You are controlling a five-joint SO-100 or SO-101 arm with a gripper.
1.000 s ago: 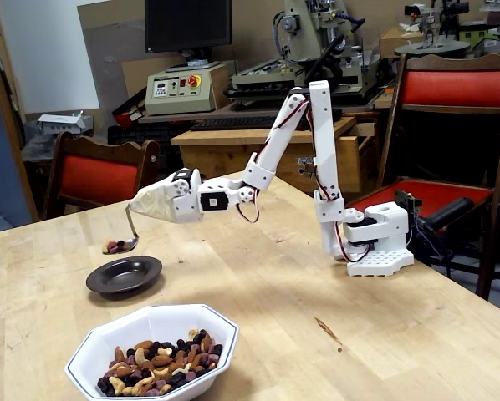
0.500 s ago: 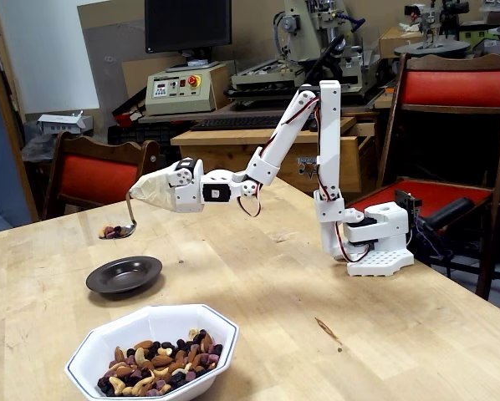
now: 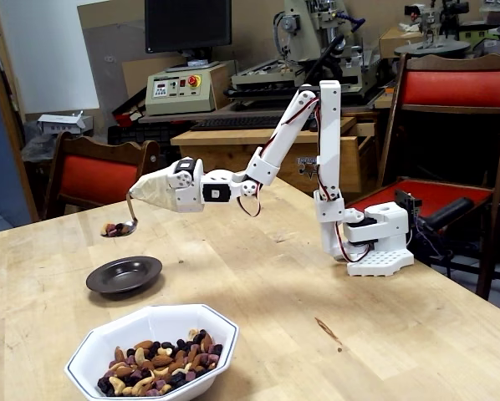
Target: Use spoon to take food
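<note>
My white arm reaches left across the wooden table. Its gripper point(image 3: 148, 191) is wrapped in beige tape and shut on the upper end of the silver spoon point(image 3: 125, 222). The thin bent handle hangs down from the gripper. The spoon bowl holds a few tan and dark pieces of food point(image 3: 114, 227) and hovers in the air, above and behind a small dark plate point(image 3: 124, 275). A white octagonal bowl point(image 3: 112, 332) at the front holds the rest of the food point(image 3: 160, 362), a mix of tan nuts and dark pieces.
The arm's base point(image 3: 377, 242) stands at the right side of the table point(image 3: 317, 334). Red-cushioned chairs stand behind the table at left point(image 3: 95, 177) and right point(image 3: 455, 88). Workshop machines and a monitor fill the background.
</note>
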